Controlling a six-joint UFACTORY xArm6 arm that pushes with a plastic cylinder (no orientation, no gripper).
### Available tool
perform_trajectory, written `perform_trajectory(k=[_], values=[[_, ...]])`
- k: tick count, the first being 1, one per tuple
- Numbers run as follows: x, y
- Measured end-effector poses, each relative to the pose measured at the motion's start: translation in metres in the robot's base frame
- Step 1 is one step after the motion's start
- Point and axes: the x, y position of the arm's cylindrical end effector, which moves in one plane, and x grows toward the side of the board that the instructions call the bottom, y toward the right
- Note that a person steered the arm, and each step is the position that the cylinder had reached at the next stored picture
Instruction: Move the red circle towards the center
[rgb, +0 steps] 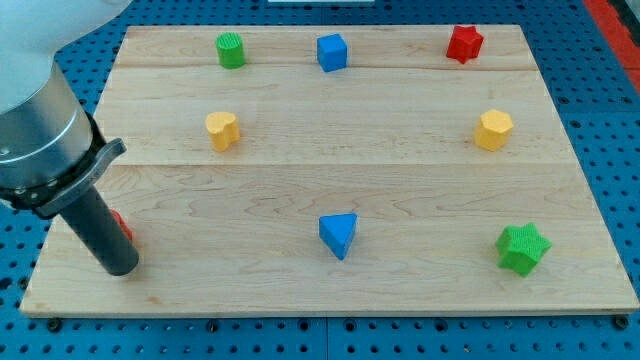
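Observation:
The red circle (122, 227) lies near the board's lower left corner, and only a sliver of it shows behind the rod. My tip (120, 267) rests on the board just below and in front of it, slightly right of its middle. The rod leans up to the view's left and covers most of the block. Whether the tip touches the block cannot be told.
A blue triangle (339, 235) lies at lower centre. A green star (522, 249) is at lower right. A yellow block (222, 130) and a yellow hexagon (493, 130) sit mid-board. A green cylinder (231, 50), blue cube (332, 52) and red star (464, 43) line the top.

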Motion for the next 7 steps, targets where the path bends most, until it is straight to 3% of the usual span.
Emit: perform_trajectory(k=[1,2,5,7], values=[[0.000,-0.071],[0.000,-0.097],[-0.043,-0.056],[-0.042,-0.085]])
